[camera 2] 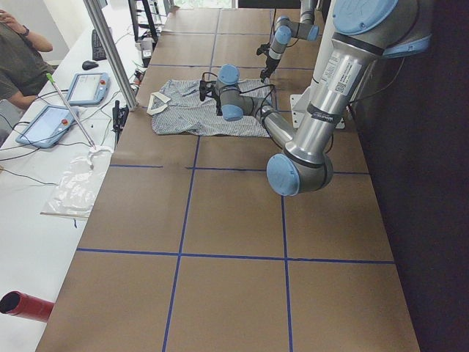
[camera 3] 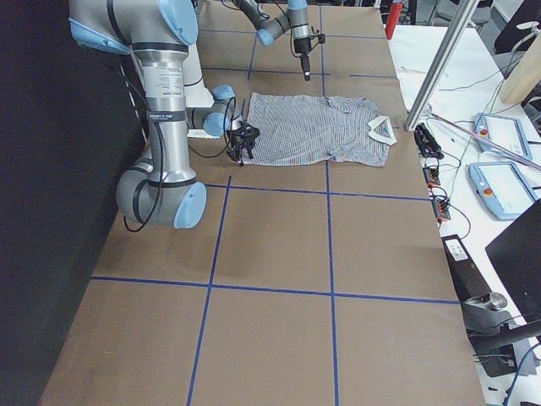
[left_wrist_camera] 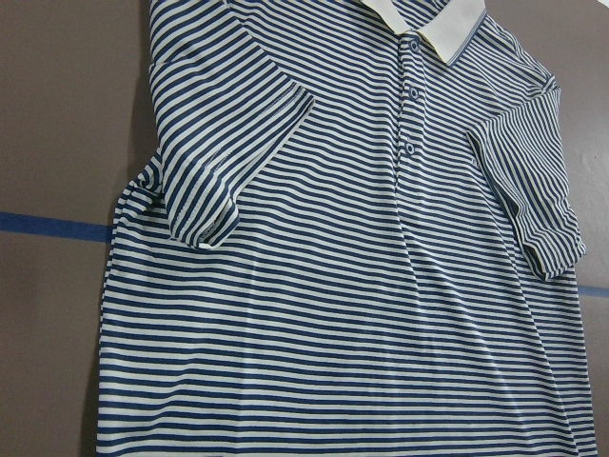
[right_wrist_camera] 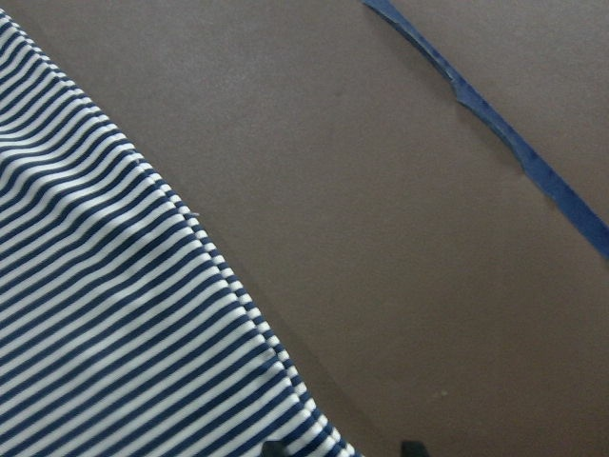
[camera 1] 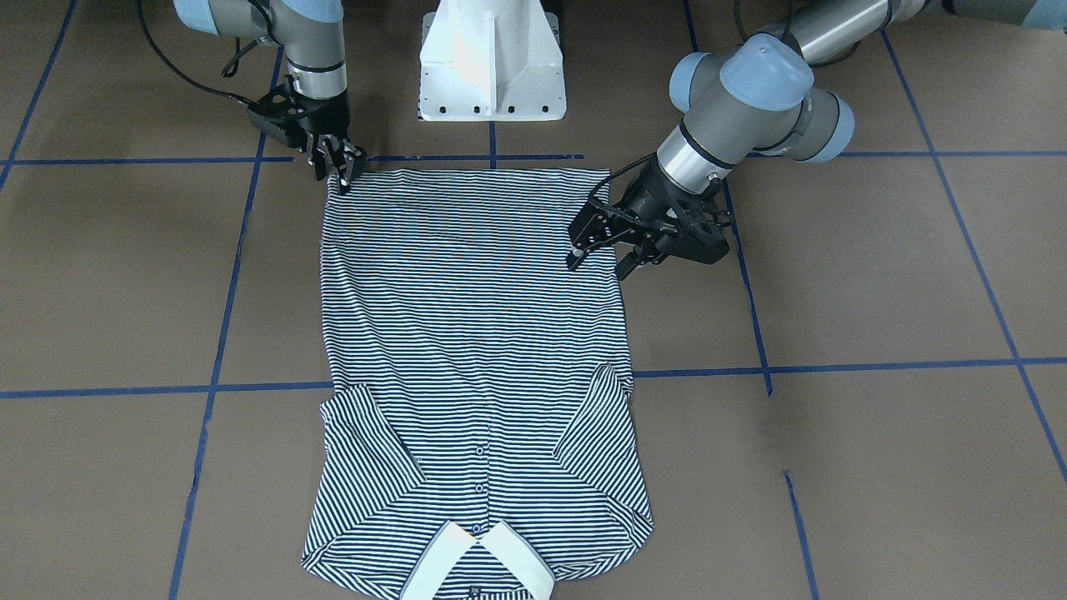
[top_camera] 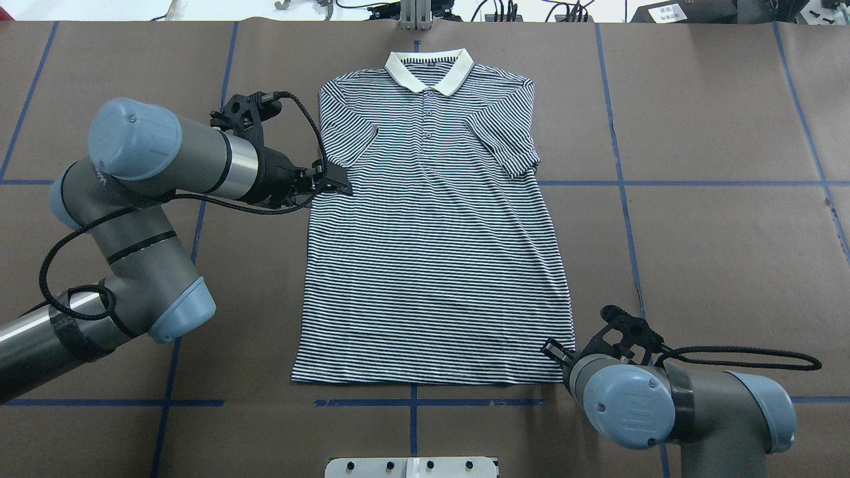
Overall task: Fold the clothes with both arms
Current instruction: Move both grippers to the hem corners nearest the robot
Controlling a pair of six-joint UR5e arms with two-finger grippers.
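Shirt (camera 1: 475, 333): flat on table (camera 1: 875, 275), hem nearest robot, collar far.
Right gripper (camera 1: 340, 173): jaws parted astride right hem corner, nothing clamped.
Left gripper (camera 1: 598, 262): open, empty, over left side edge; its hem corner lies back toward robot.

Striped polo shirt (camera 2: 183, 117) is lying flat on the brown counter (camera 2: 234, 220) up around 12 o'clock, cream collar (camera 2: 157, 103) pointing toward 9. Big near left arm (camera 2: 311, 125) is reaching in from 3 o'clock over the shirt, and the tiny far right arm (camera 2: 282, 33) is pointing down at its far edge. Someone (camera 2: 18, 62) is showing at 10 o'clock by two tablets (camera 2: 86, 88), and a red tube (camera 2: 26, 304) is lying at 7.
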